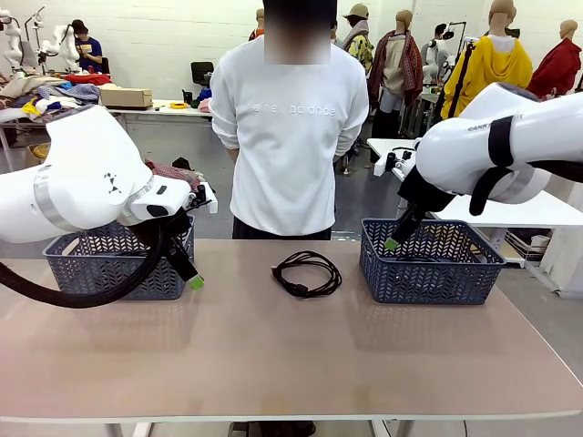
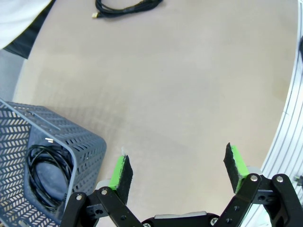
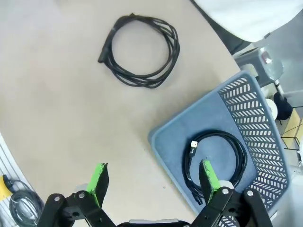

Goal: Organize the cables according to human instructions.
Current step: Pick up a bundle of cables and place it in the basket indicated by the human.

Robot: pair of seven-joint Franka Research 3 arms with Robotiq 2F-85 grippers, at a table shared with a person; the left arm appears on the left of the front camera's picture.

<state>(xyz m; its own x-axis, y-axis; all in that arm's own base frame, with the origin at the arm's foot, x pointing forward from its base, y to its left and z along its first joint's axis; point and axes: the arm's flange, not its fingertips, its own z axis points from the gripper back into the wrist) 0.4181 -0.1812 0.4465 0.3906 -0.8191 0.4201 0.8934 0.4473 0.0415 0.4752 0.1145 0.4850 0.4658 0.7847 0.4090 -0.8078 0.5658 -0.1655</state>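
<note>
One coiled black cable lies on the table's far middle, in front of the standing person. It also shows in the left wrist view as the cable and in the right wrist view as the cable. Another coiled cable rests inside the left blue-grey basket. A third cable with a USB plug lies in the right basket. My left gripper hangs open beside the left basket, nothing between its fingers. My right gripper is open over the near left corner of the right basket.
The person stands at the far edge behind the middle cable, with no hand showing over the table. The two baskets flank the cable. Bare tan tabletop spreads across the near half. A white side table stands beyond the right basket.
</note>
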